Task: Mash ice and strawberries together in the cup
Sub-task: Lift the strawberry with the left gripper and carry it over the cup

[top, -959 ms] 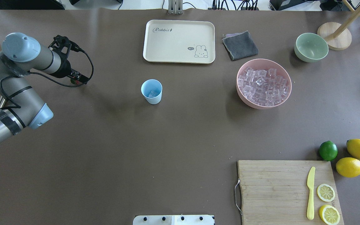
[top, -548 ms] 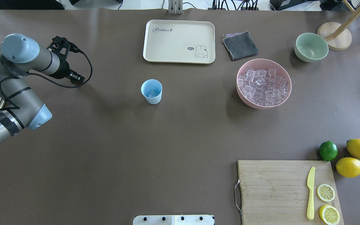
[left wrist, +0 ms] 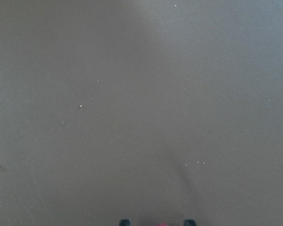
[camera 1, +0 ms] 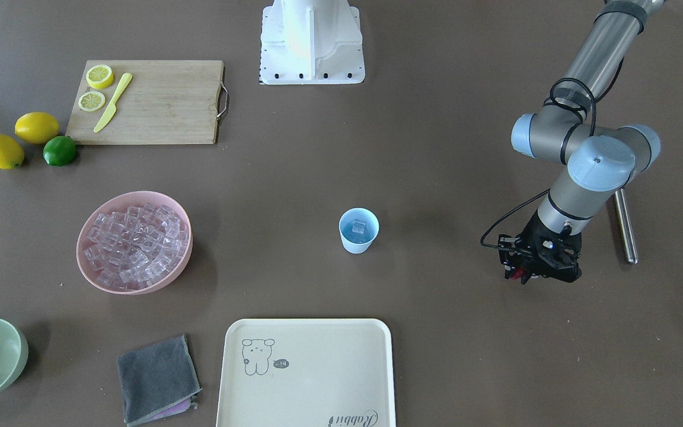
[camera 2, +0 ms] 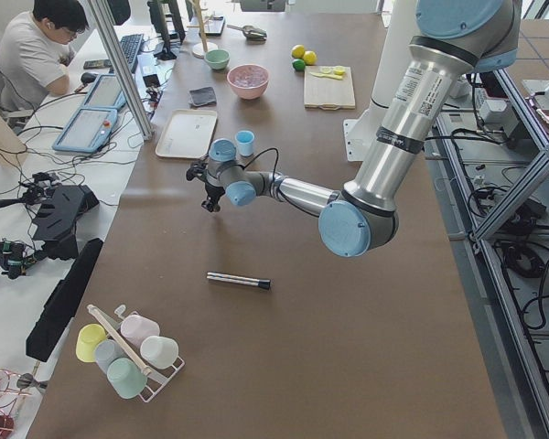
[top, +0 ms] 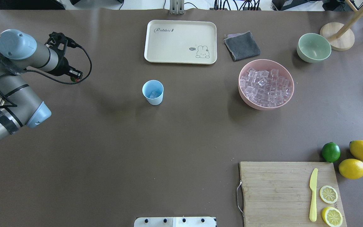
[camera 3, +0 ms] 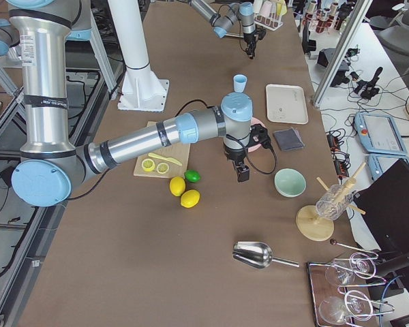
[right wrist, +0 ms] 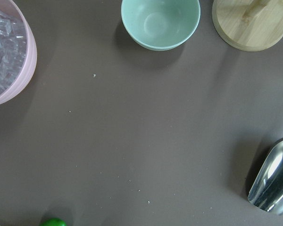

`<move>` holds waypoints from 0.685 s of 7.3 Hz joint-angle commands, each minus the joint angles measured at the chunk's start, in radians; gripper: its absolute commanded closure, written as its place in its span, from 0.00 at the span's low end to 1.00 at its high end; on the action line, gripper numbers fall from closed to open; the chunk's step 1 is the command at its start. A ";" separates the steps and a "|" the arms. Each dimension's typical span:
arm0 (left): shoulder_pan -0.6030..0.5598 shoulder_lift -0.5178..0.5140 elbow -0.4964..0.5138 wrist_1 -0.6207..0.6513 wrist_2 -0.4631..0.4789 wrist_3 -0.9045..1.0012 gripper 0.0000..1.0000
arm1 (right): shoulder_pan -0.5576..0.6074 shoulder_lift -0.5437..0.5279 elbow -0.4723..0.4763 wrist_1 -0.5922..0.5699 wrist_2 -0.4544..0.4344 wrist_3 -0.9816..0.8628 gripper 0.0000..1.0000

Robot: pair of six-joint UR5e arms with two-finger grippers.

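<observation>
The light blue cup stands upright mid-table with a clear ice cube inside. More ice fills the pink bowl. My left gripper hangs low over bare table, well to the left of the cup in the overhead view. It is shut on a small red strawberry that peeks between the fingertips in the left wrist view. My right gripper hovers near the pink bowl and shows only in the exterior right view, empty, but I cannot tell whether it is open or closed.
A cream tray, grey cloth and pale green bowl line the far side. A cutting board with knife and lemon slices, two lemons and a lime sit near right. A metal rod lies by my left arm. A steel scoop lies beyond the green bowl.
My left gripper has closed on the red piece. Nothing else has moved.
</observation>
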 commanded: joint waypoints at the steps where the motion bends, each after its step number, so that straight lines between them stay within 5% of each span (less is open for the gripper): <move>1: -0.018 -0.051 -0.016 0.056 -0.059 -0.006 1.00 | 0.000 0.000 -0.005 0.000 -0.001 -0.002 0.03; 3: -0.027 -0.132 -0.168 0.292 -0.113 -0.006 1.00 | 0.000 0.001 -0.008 0.000 -0.001 0.001 0.03; 5: -0.006 -0.225 -0.206 0.351 -0.114 -0.051 1.00 | 0.000 0.003 -0.011 0.000 -0.001 0.001 0.03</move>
